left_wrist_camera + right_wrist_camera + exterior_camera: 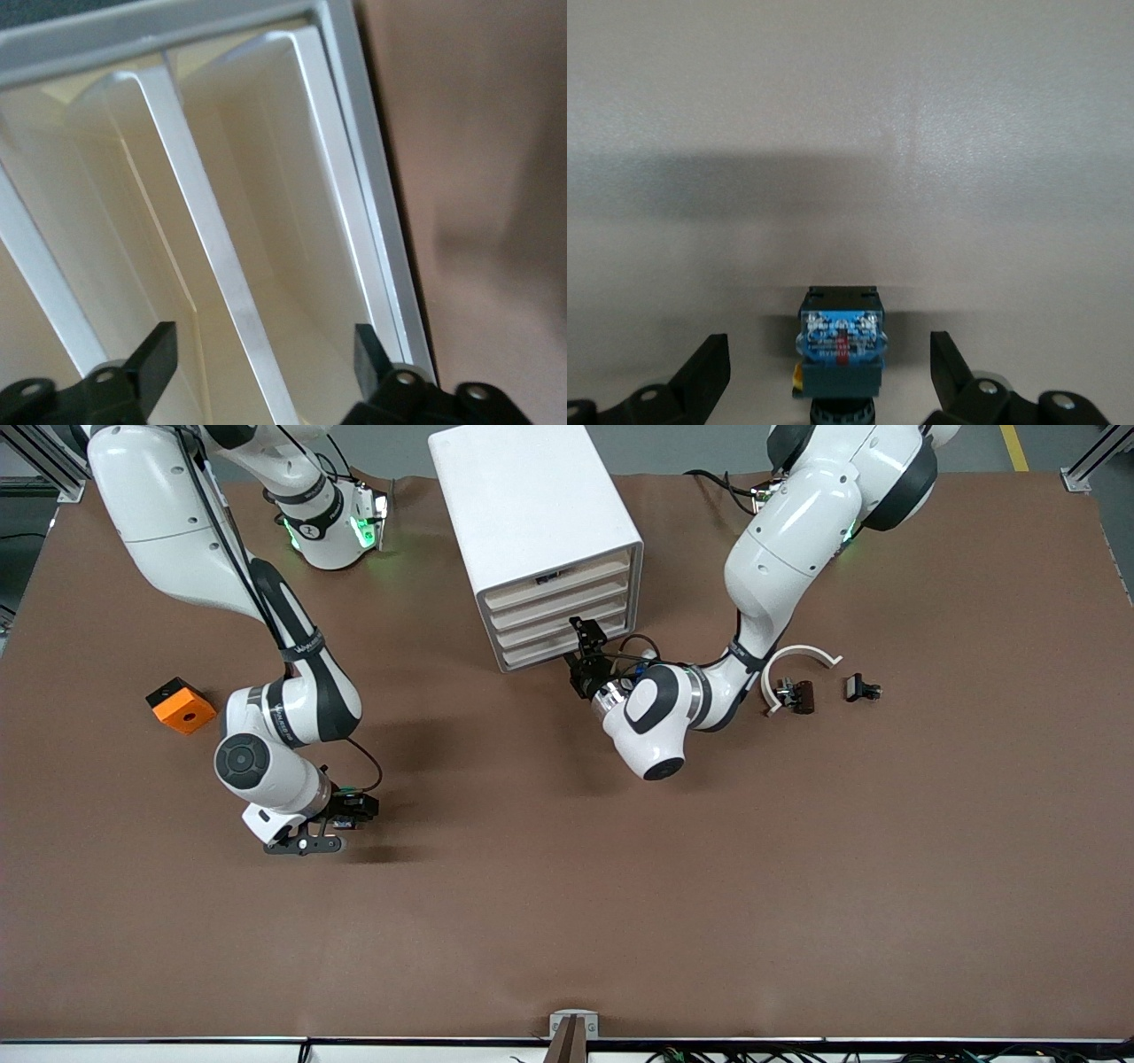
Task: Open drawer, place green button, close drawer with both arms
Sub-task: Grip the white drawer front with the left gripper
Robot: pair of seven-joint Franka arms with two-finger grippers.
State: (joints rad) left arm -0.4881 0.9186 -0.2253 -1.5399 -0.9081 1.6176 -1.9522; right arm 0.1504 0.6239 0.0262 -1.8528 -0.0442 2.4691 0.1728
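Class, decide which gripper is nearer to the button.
Right. The right gripper has the button between its open jaws on the table; the left gripper is at the cabinet's drawers.

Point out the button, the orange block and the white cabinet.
button (840, 341): right wrist view, its bluish base.
orange block (181, 705): front view, its top face.
white cabinet (527, 505): front view, its top panel.

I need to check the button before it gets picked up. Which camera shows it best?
The right wrist view: the button sits on the table between the open right gripper's fingers, its blue base showing. The front view shows only a dark speck at that gripper. The left wrist view shows only drawers.
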